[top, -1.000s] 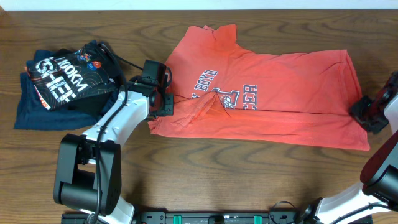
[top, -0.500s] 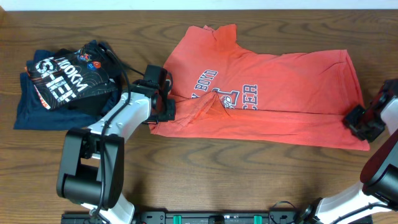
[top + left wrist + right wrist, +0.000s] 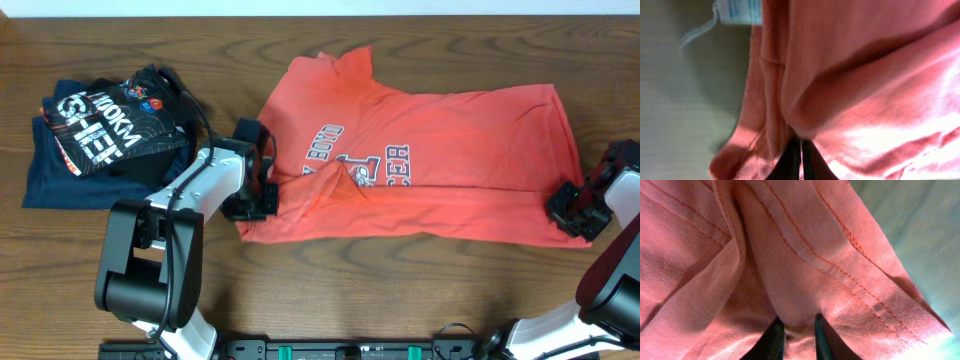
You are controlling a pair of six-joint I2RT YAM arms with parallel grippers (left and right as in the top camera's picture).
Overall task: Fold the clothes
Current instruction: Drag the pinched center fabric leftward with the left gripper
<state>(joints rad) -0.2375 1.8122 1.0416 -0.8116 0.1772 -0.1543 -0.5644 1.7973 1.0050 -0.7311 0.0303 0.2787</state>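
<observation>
Wood-grain table (image 3: 400, 290) fills our overhead view. At its far left lies a heap of dark garments (image 3: 100, 140) with white lettering, well apart from the work. Just to their right, the left gripper (image 3: 262, 195) sits at the left edge of the coral-red shirt (image 3: 450, 175). From its wrist camera we see its fingers (image 3: 792, 162) pressed together on a raised fold of the red fabric. A pale tag (image 3: 740, 10), probably a care label though too blurred to read, shows at the top of that view. The shirt itself lies spread sideways across the middle of the table, lettering facing up and collar towards the left. At its lower right corner is the right gripper (image 3: 570, 208). Its two fingers (image 3: 774, 340) stand a little apart, and a bunched fold of hem is pinched between them.
</observation>
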